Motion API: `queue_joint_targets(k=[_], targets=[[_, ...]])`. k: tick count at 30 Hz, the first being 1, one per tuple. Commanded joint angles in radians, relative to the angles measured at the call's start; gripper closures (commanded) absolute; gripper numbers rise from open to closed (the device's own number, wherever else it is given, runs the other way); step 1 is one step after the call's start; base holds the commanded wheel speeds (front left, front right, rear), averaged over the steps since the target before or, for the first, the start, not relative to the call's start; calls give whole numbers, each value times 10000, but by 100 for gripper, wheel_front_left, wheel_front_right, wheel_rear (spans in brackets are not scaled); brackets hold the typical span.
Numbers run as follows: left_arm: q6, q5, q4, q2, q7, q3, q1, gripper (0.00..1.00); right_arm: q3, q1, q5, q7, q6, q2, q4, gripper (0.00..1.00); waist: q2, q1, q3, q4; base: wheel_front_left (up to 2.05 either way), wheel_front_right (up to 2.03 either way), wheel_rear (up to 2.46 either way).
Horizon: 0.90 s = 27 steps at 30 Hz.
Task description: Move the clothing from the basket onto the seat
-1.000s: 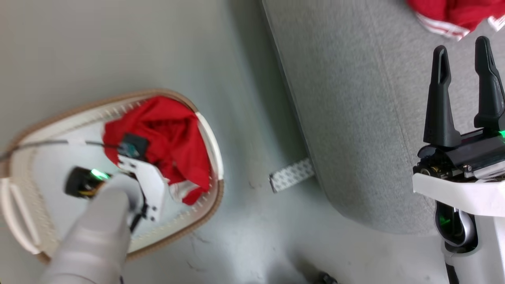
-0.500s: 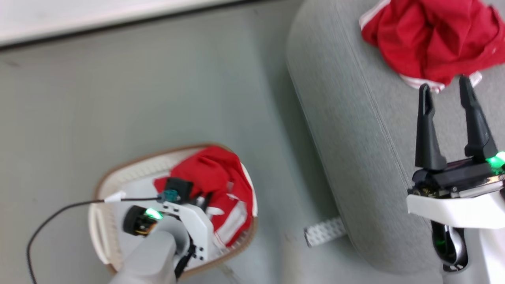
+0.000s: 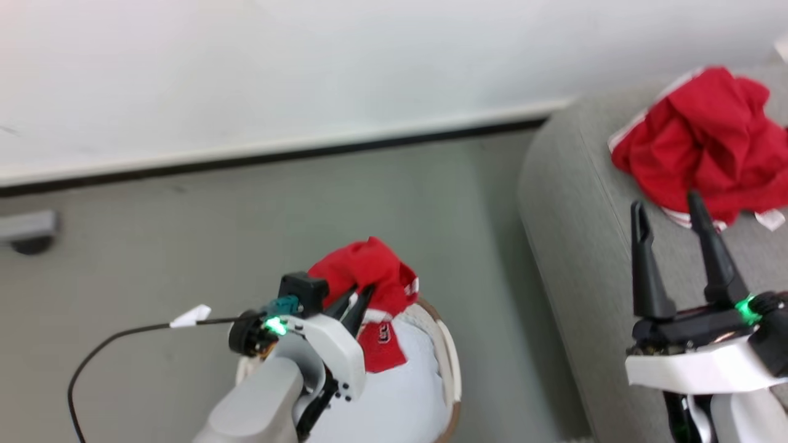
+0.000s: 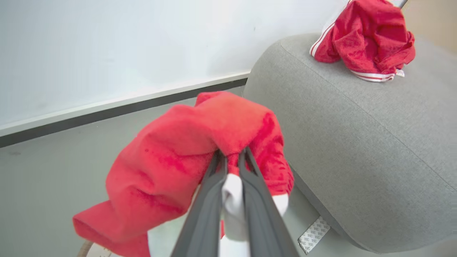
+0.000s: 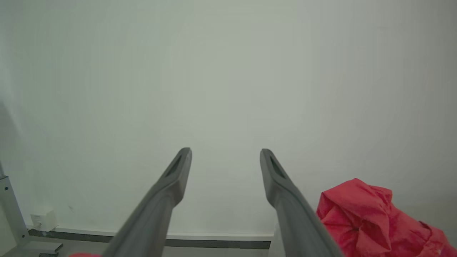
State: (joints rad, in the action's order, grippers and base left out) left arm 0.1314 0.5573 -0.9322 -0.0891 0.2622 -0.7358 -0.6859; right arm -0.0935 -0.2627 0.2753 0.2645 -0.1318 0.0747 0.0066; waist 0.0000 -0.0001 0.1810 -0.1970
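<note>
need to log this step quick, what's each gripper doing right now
Left gripper: shut on a red garment.
Right gripper: open, holding nothing.

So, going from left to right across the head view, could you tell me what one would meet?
black cable → left gripper, shut on red clothing → grey seat → right gripper, open
</note>
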Motion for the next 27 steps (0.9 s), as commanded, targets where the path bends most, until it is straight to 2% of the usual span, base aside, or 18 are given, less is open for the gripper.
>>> queue_joint_targets(k=[1, 9, 16, 27], targets=[[-17, 21, 234, -162, 23, 45, 112, 100, -47, 210, 58, -4, 22, 80, 81, 0, 0, 1, -622, 527, 0, 0, 0], [-17, -228, 1781, -480, 21, 443, 351, 100, -473, 810, 268, -4, 22, 24, 413, 0, 0, 1, -1485, 993, 0, 0, 0], [-90, -235, 2977, -632, 22, 703, 447, 100, -943, 1084, 365, -4, 22, 11, 702, 0, 0, 1, -1822, 1319, 0, 0, 0], [-529, -105, 5117, -907, -480, 693, 648, 100, -1708, 1131, 488, -5, 22, 95, 1168, 0, 0, 1, -2033, 1673, 0, 0, 0]])
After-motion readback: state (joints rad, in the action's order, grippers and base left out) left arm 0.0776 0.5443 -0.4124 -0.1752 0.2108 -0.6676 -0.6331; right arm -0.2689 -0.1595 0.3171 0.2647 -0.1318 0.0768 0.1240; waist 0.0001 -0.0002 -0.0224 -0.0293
